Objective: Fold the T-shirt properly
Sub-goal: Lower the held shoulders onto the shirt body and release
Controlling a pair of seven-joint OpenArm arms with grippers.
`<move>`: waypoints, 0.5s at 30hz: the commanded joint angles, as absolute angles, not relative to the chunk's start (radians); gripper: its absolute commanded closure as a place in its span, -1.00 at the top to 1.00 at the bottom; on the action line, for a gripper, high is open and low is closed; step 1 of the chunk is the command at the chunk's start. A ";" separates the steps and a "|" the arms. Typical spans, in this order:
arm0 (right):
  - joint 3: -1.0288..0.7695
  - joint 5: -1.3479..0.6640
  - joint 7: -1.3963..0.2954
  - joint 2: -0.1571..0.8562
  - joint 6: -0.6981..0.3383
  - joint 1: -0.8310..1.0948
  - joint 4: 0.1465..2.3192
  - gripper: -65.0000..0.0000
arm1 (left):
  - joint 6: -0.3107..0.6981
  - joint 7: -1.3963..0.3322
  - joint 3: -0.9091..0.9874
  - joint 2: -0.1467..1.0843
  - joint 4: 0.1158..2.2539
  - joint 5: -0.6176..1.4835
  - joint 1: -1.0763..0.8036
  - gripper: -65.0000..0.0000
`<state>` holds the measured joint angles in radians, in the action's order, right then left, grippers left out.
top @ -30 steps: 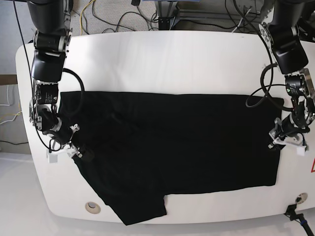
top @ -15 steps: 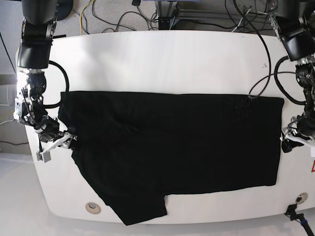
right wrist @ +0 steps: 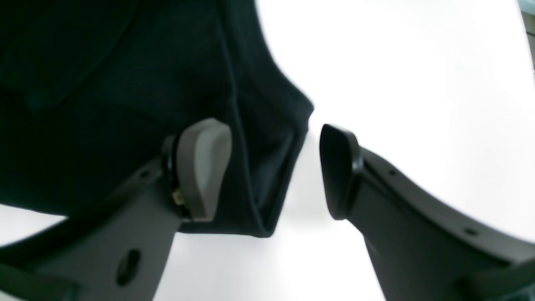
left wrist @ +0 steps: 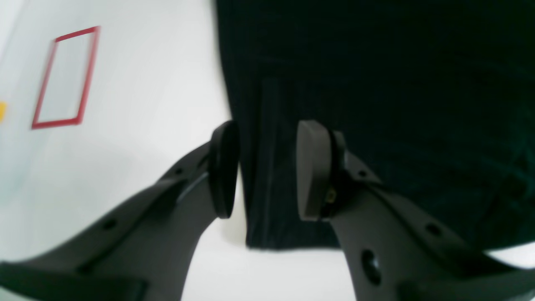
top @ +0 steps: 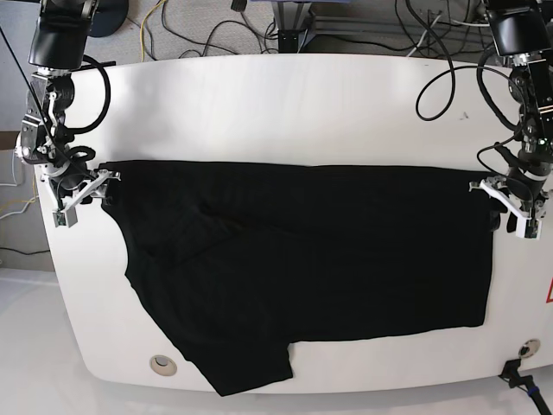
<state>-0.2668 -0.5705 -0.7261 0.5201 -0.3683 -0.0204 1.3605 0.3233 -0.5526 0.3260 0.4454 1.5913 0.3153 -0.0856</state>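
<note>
The T-shirt is lying spread across the table, one fold seemingly made, a sleeve sticking out at seven o'clock. The left gripper and right gripper are both standing apart, straddling corners, clamping nothing.

Right gripper with jaws spread wide, black T-shirt corner lying between them, grey pad over the cloth, dark pad over the bare white table
</note>
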 commanded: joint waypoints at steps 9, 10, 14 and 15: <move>-0.268 -0.579 -0.621 0.495 -0.377 -0.030 1.225 0.09 | 0.326 -0.532 0.332 0.461 1.610 0.321 -0.093 0.08; -0.257 -0.579 -0.621 0.483 -0.377 -0.030 1.225 0.09 | 0.326 -0.532 0.332 0.461 1.610 0.321 -0.093 0.08; -0.203 -0.579 -0.621 0.476 -0.377 -0.030 1.225 0.09 | 0.326 -0.532 0.332 0.461 1.612 0.325 -0.093 0.08; -0.196 -0.579 -0.621 0.463 -0.377 -0.031 1.225 0.09 | 0.326 -0.532 0.332 0.461 1.612 0.325 -0.093 0.08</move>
<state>-0.2039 -0.5797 -0.5934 0.4671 -0.3679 -0.0299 1.2182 0.3298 -0.5556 0.3252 0.4416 1.5909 0.3145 -0.1055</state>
